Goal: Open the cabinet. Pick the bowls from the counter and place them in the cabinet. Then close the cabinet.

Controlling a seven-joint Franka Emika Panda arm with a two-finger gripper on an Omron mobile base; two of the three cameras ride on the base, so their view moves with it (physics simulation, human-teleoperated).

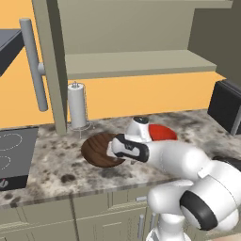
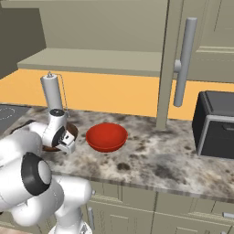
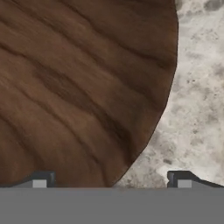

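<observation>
Your gripper [image 3: 111,179] hangs low over the brown bowl [image 1: 101,149], jaws spread wide and holding nothing — one tip over the wood, one over the counter [image 1: 56,160], set to straddle the rim. Just beyond it sits the red bowl [image 2: 106,136]; further back the cabinet [image 1: 132,61] stands open, shelf bare — no readable writing anywhere
</observation>
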